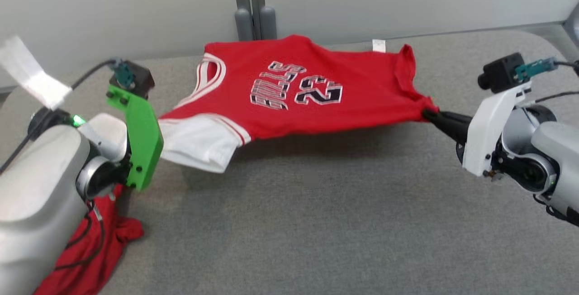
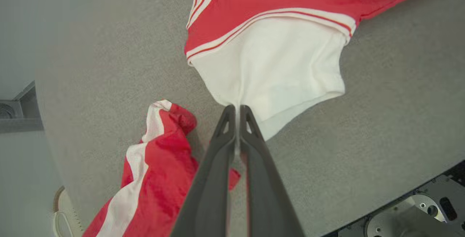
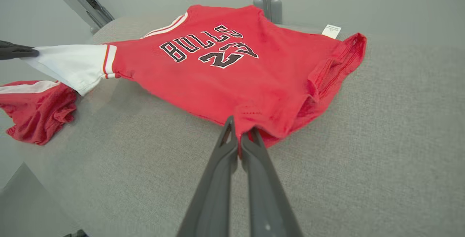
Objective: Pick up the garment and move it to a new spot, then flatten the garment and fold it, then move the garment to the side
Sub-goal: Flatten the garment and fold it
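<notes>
A red "BULLS 23" jersey [image 1: 307, 89] with a white sleeve [image 1: 199, 143] hangs stretched between my two grippers, its front edge raised off the grey table [image 1: 316, 222] and its far edge resting near the back. My left gripper [image 2: 237, 109] is shut on the white sleeve's [image 2: 276, 66] edge; in the head view its fingers are hidden behind the green wrist mount [image 1: 140, 136]. My right gripper [image 1: 429, 114] is shut on the jersey's red bottom corner [image 3: 254, 120], fingers pressed together [image 3: 239, 137]. In the right wrist view the left fingers [image 3: 18, 51] show at the far left, pinching the sleeve.
A second red garment with a white stripe [image 1: 90, 249] lies crumpled at the table's near-left corner, under my left arm [image 2: 152, 164]. Two grey posts [image 1: 255, 19] stand at the back edge against the wall. A white label [image 1: 379, 45] sticks up from the jersey's far edge.
</notes>
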Controlling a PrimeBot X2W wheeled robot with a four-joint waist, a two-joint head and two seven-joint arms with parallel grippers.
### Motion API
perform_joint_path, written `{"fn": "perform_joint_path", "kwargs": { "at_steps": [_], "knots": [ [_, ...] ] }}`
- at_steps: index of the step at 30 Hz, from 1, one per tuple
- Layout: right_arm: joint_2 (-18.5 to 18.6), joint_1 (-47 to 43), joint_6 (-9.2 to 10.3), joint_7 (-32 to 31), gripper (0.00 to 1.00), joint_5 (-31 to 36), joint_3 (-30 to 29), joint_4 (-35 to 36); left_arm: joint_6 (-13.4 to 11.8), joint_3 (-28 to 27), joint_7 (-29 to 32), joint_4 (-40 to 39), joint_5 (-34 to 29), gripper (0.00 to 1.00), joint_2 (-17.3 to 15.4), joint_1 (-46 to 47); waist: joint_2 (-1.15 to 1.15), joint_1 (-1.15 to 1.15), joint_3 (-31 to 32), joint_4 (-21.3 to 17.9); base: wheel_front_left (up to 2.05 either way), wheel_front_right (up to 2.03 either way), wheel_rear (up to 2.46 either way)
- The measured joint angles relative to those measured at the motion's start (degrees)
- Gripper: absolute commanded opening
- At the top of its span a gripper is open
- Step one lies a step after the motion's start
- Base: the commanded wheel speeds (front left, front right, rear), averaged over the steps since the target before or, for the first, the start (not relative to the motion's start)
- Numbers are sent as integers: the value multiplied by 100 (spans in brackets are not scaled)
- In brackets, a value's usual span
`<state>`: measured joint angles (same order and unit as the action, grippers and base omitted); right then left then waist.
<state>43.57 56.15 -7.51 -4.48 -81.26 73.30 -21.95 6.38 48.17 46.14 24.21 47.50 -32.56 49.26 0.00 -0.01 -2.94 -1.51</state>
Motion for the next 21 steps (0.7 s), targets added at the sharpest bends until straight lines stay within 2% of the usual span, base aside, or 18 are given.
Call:
{"fn": "perform_joint_path", "kwargs": {
  "at_steps": [4,10,15,21],
  "knots": [
    [194,-317,-1,-508,0,-16,8,274,-337,-10,613,-1107,470,0,-464,-739,0,0,294,-62,0,0,0],
    [552,-944,-1,-1412,0,-29,21,699,-980,-25,1393,-2622,1204,0,-1148,-1729,0,0,498,-201,0,0,0],
    [900,-1304,0,-2132,0,-38,19,1025,-1372,-9,1781,-3454,1683,0,-1528,-2314,0,0,529,-274,0,0,0],
    [1095,-1507,0,-2720,0,-226,20,1254,-1662,-12,2036,-4012,2007,0,-1846,-2649,0,0,496,-372,0,0,0]
  ]
}}
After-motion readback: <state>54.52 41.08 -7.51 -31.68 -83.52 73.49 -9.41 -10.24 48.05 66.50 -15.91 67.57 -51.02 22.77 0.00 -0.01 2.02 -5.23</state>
